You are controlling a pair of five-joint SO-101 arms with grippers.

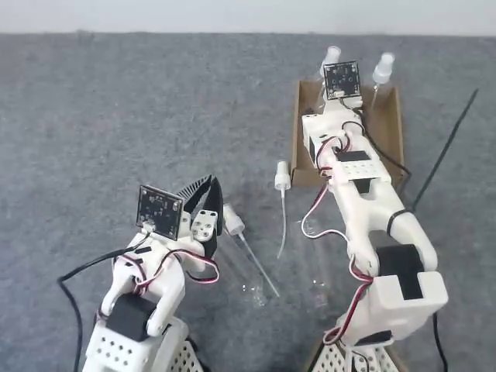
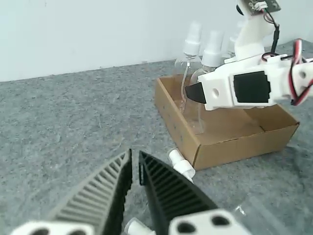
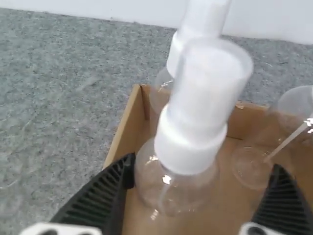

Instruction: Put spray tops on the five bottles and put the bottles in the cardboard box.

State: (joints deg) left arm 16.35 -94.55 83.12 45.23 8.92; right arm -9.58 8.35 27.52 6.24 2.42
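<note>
In the high view the right arm point(image 1: 364, 190) hangs over the cardboard box point(image 1: 390, 124) at the far right of the bench point(image 1: 116, 116), and nearer lie two spray tops point(image 1: 282, 177) beside what may be clear bottles point(image 1: 252, 291). In the left wrist view the left gripper point(image 2: 135, 155) has its fingers closed on nothing. In the right wrist view the right gripper point(image 3: 203, 166) has its fingers spread wide, with a capped bottle point(image 3: 171, 191) standing in the box between them.

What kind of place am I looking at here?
Probably a robotics lab or hobby bench: two small arms with bare wiring on a grey mat, a plain white wall, and a box of bottles.
</note>
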